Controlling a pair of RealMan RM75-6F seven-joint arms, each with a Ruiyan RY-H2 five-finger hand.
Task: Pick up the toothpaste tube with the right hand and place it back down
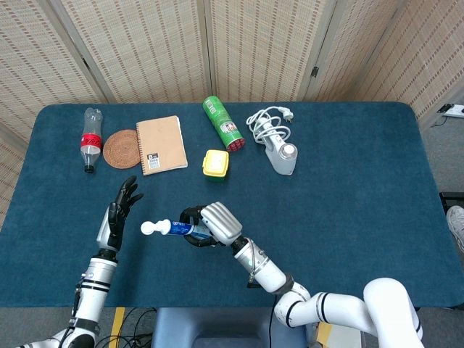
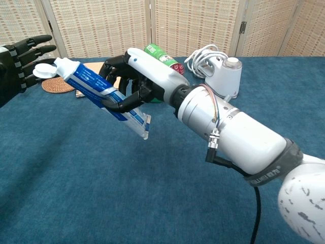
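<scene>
Now the right hand [image 2: 133, 76] is gripping the toothpaste tube [image 2: 99, 94] around its middle, fingers wrapped tight, holding it tilted in the air above the blue table [image 1: 348, 188] with its white cap [image 1: 148, 228] pointing toward the left hand [image 1: 119, 212]. That one is holding nothing, fingers spread, hovering just beside the cap.

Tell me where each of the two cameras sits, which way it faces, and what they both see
Head view: high above, looking down on the table; shows both arms, left hand, right hand.
Chest view: low at the table's near edge, facing the far screens; the right arm fills it.
Shared: the right hand gripping the toothpaste tube, with the left hand close by.
</scene>
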